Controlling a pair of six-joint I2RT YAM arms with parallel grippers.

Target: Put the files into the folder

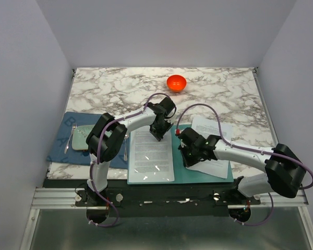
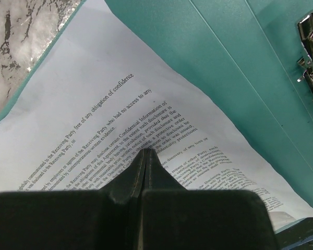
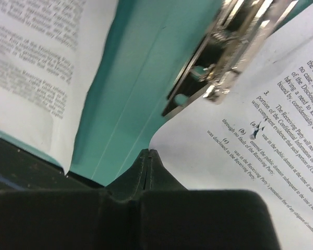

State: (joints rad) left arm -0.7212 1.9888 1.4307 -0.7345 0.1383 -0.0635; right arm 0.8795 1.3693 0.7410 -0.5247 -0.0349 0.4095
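Top view: we found folder (image 1: 203, 178) open at table's (image 1: 120, 83) near edge, files (image 1: 152, 156) on both halves, spine near-to-far. Left gripper (image 1: 158, 136) sat at left sheet's far edge; right gripper (image 1: 186, 152) was nearer loose right sheets.

Left wrist: fingers together, tips apparently pressing sheet, gripping nothing.

Right wrist: fingers together, pinching loose right sheet's corner, just short of metal clip (image 3: 235, 62).

The files (image 2: 94, 104) are matt white paper. The folder (image 2: 224, 67) is smooth teal plastic with a soft sheen, and its clip (image 3: 235, 47) is bright polished metal. The bench (image 1: 120, 83) has a glossy marble-patterned top, the mat (image 1: 60, 148) is dark blue woven cloth, and the orange bowl (image 1: 176, 82) looks smooth and shiny.
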